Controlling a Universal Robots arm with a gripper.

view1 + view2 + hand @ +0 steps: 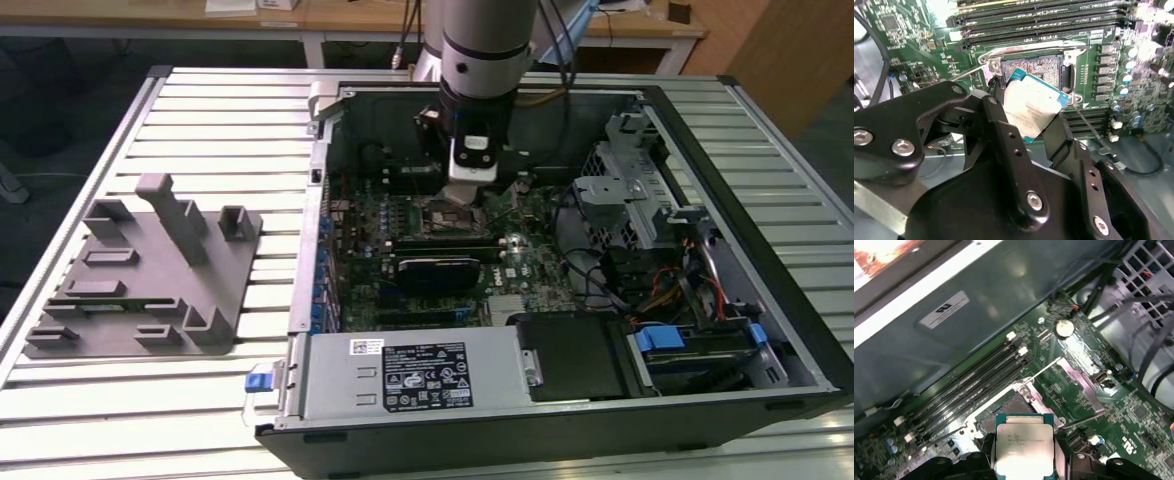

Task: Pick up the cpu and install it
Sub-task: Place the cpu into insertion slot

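Exterior view first: the slatted metal counter (200,100) carries an open computer case (561,440). A grey fixture (147,270) sits on the exterior view's left of it, well apart from the action. The arm (483,40) reaches straight down into the case, over the far part of the motherboard (534,265).

So where does the job stand? By my reading the pick-up is done, because the chip is off the counter and in the grip. The install is what is left.

In the second wrist view the socket (1041,65) lies open, its pin field bare inside the metal frame, beside the rows of memory slots (1029,20). Nothing is seated in it yet.

Now the end effector (1029,116): its two black fingers (1004,135) are closed in on opposite edges of the cpu (1034,107), pinching it with the silvery top facing the camera and the greenish rim showing past the pads. In the first wrist view the cpu (1025,447) hangs between the fingers on the near side of the socket (1011,407), close to it but not in it. It looks raised above the board, though I cannot judge how high. Nothing else touches the fingers.
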